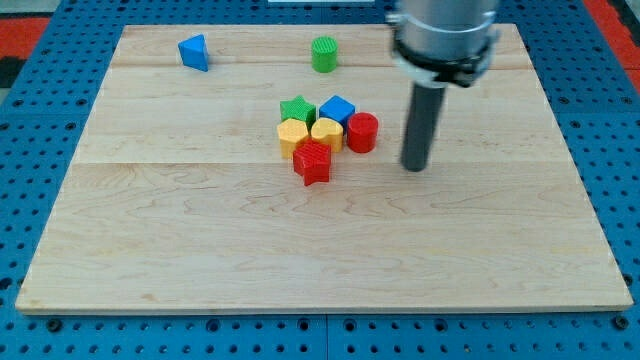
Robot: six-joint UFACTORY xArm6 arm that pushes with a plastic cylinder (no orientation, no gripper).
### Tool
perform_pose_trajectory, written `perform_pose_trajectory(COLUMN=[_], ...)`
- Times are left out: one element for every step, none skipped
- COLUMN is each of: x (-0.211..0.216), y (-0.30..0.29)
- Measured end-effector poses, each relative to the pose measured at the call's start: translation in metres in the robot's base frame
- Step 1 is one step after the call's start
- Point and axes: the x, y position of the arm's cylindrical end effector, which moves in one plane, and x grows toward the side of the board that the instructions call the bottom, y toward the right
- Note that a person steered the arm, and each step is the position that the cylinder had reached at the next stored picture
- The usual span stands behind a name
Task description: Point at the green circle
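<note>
The green circle [324, 54] is a small green cylinder standing alone near the view's top, a little left of centre. My tip [415, 167] is at the end of the dark rod, right of a cluster of blocks and well below and to the right of the green circle, not touching any block. The cluster holds a green star [297, 109], a blue cube [338, 108], a red cylinder [362, 132], a yellow hexagon [292, 135], a yellow heart [326, 132] and a red star [312, 162].
A blue triangle [195, 52] lies near the view's top left. The wooden board [200, 250] rests on a blue pegboard surface. The arm's grey body [443, 35] hangs over the board's top right.
</note>
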Motion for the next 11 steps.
perform_pose_trajectory(x=[-0.034, -0.104, -0.163, -0.216, -0.248, -0.243, -0.242, -0.241, -0.226, -0.226, -0.225], y=[0.065, 0.061, 0.051, 0.05, 0.046, 0.008, -0.041, -0.08, -0.087, -0.108, -0.126])
